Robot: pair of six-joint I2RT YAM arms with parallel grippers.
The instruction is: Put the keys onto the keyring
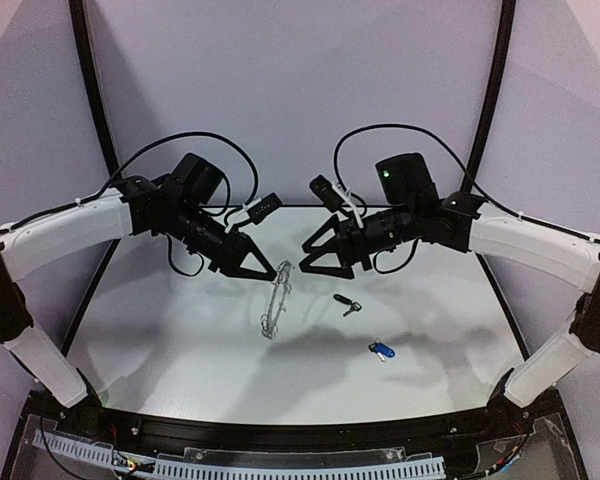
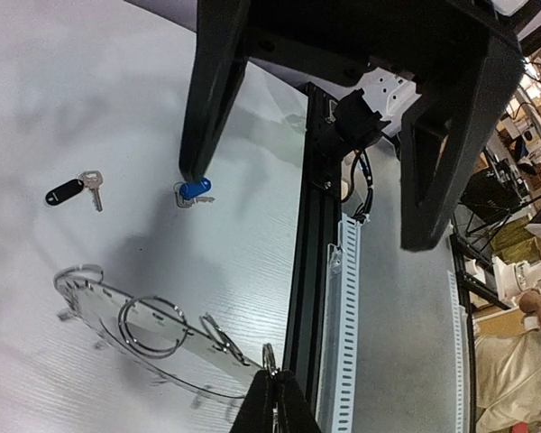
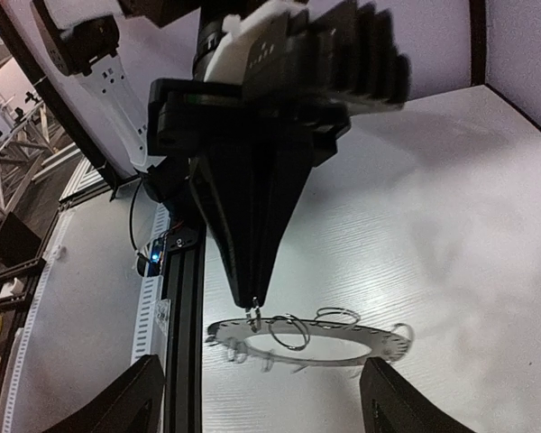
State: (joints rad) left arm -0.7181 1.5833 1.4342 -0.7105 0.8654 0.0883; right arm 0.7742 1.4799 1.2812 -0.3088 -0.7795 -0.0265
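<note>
Keyring [image 1: 274, 305]: flat grey disc, large central hole, thin wire loops along the rim; hangs above the table [image 1: 180, 340].
Left gripper [image 1: 275, 272]: clenched on one rim loop.
Right gripper [image 1: 304, 257]: released, holding nothing, just beside the keyring's top.
Black-headed key [image 1: 346, 303], blue-headed key [image 1: 382, 351]: on the table, apart.
Hard to see: disc edge-on from above; far loops blurred.

Bright, even light; soft shadows

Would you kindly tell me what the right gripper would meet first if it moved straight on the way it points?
Probably the keyring, which hangs from the shut left gripper directly ahead of the open right gripper; depth is unclear.
</note>
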